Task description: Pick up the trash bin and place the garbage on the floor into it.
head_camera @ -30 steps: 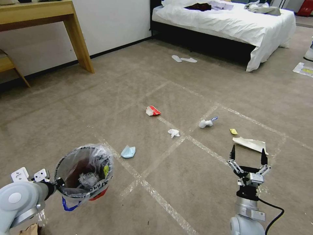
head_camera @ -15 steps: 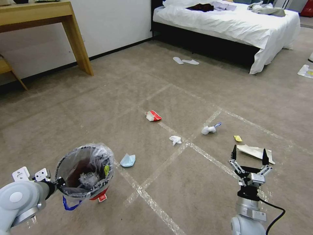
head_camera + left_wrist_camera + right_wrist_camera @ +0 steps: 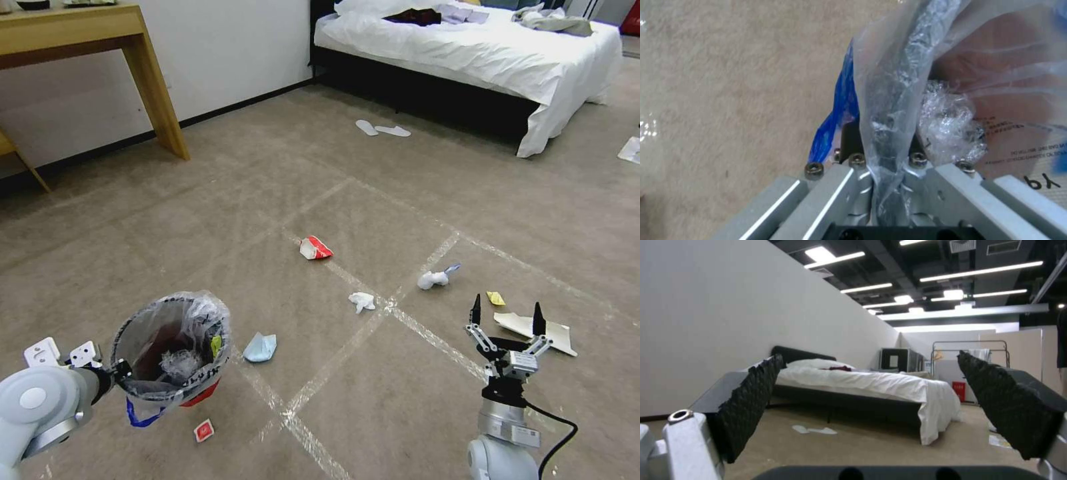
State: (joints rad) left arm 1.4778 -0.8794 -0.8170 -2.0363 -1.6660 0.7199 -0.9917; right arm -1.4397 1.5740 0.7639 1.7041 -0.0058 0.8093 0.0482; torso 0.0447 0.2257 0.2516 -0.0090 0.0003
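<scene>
Left gripper point(image 3: 115, 375): low at 8 o'clock in the head view, fingers clamped on the near rim of the trash bin; in the left wrist view point(image 3: 889, 173) the bag-covered rim runs between the closed fingers.
Trash bin point(image 3: 172, 347): red, round, held above the floor, tilted slightly; clear printed bag point(image 3: 907, 66) over the rim, yellow-green tag inside, crumpled clear plastic point(image 3: 951, 130) within, blue strip point(image 3: 840, 110) hanging beneath.
Right gripper point(image 3: 505, 319): at 5 o'clock in the head view, pointing up, fingers spread wide with nothing between them; the right wrist view point(image 3: 871, 406) looks between them toward the bed.
Floor point(image 3: 233, 200): beige carpet crossed by shiny tape lines.
Garbage, red square wrapper point(image 3: 204, 431): on the floor just below the bin, at 7 o'clock.
Light-blue mask point(image 3: 260, 347): just beside the bin, toward 3 o'clock of it.
Red-and-white carton point(image 3: 315, 248): near centre.
White tissue point(image 3: 361, 302): on a tape crossing.
Second white wad point(image 3: 435, 277): with a blue end, toward 3 o'clock of the tissue.
Yellow scrap point(image 3: 495, 298): near the right gripper.
Folded paper point(image 3: 547, 332): partly behind the right fingers.
Slippers point(image 3: 382, 129): near the bed point(image 3: 480, 53), at 12 o'clock.
Wooden table point(image 3: 100, 40): at 10 o'clock.
</scene>
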